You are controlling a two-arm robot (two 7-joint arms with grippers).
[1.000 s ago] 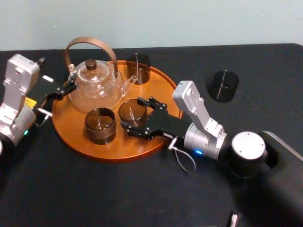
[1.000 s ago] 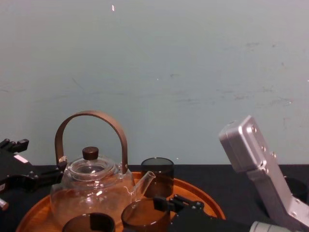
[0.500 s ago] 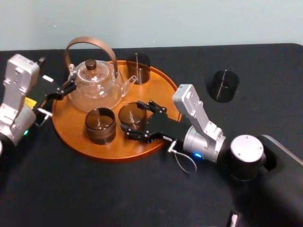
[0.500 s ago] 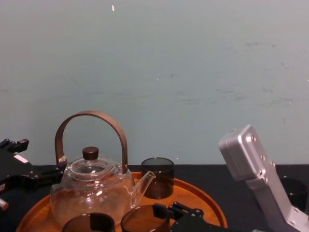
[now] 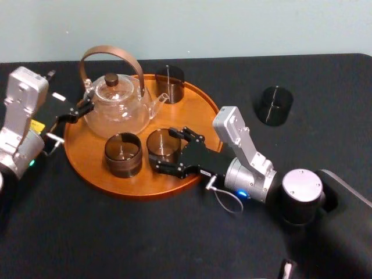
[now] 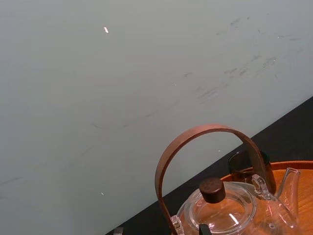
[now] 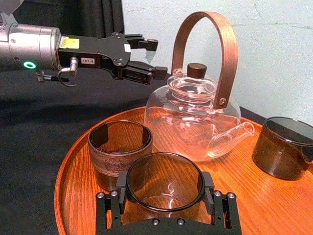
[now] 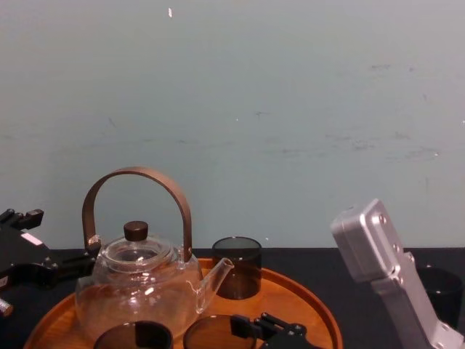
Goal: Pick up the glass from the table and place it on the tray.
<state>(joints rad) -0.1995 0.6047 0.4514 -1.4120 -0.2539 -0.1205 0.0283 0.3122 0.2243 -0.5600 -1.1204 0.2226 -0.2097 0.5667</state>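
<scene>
My right gripper point(image 5: 166, 149) is shut on a smoky brown glass point(image 5: 163, 141), its fingers on either side of the rim point(image 7: 164, 169). The glass is upright and low over the front right part of the round orange-brown tray point(image 5: 139, 185); I cannot tell whether its base touches the wood. In the chest view the glass point(image 8: 214, 333) is beside the gripper point(image 8: 272, 327), above the tray point(image 8: 305, 302). My left gripper point(image 5: 81, 108) hangs open by the tray's left edge, next to the glass teapot point(image 5: 116, 107), holding nothing. The black table point(image 5: 116, 232) lies all around.
Just left of the held glass, a second brown glass point(image 5: 123, 154) stands on the tray. A darker one point(image 5: 170, 82) is at the tray's back, by the teapot's spout. Another dark glass point(image 5: 274, 105) stands on the table at the back right.
My right gripper has come down with the glass, which now sits lower over the tray. The left arm has not moved.
</scene>
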